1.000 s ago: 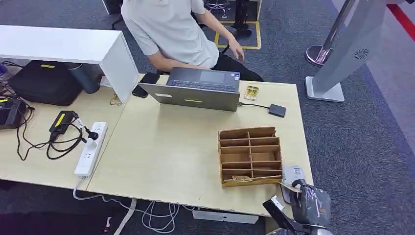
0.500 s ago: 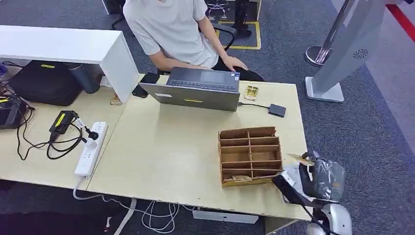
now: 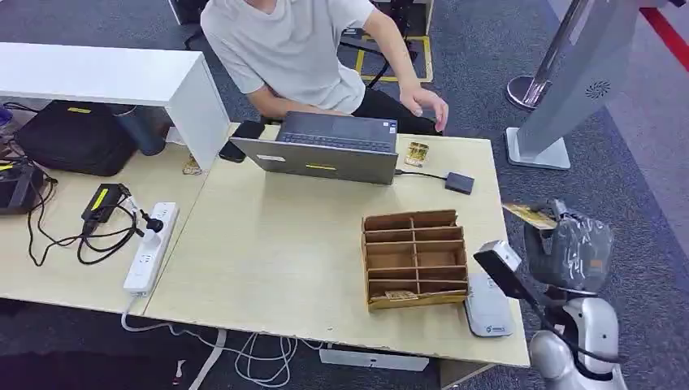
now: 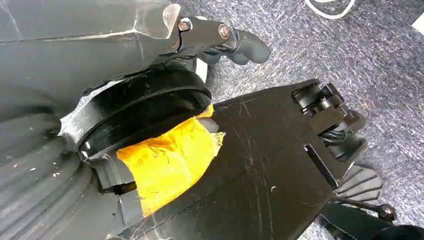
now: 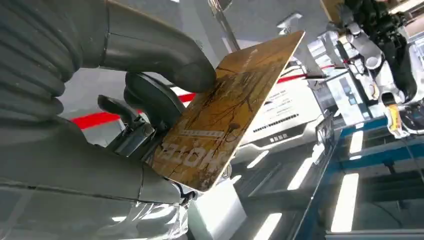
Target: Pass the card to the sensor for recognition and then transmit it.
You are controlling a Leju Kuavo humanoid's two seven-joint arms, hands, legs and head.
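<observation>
The right hand (image 3: 569, 244), clamped on the card (image 3: 529, 215), has been raised from the sensor (image 3: 488, 305) at the table's (image 3: 284, 244) near right corner, so recognition is judged done and handover to the person (image 3: 301, 49) remains.

Glossy golden card (image 5: 230, 110), matt ribbed grey hand (image 5: 100, 100), cardboard organizer (image 3: 415, 258), pale wood-look table (image 3: 276, 252)

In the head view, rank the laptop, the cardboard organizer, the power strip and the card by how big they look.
1. Laptop
2. Organizer, close behind the laptop
3. Power strip
4. Card, smallest, though it is raised nearer the camera and seen at an angle
</observation>
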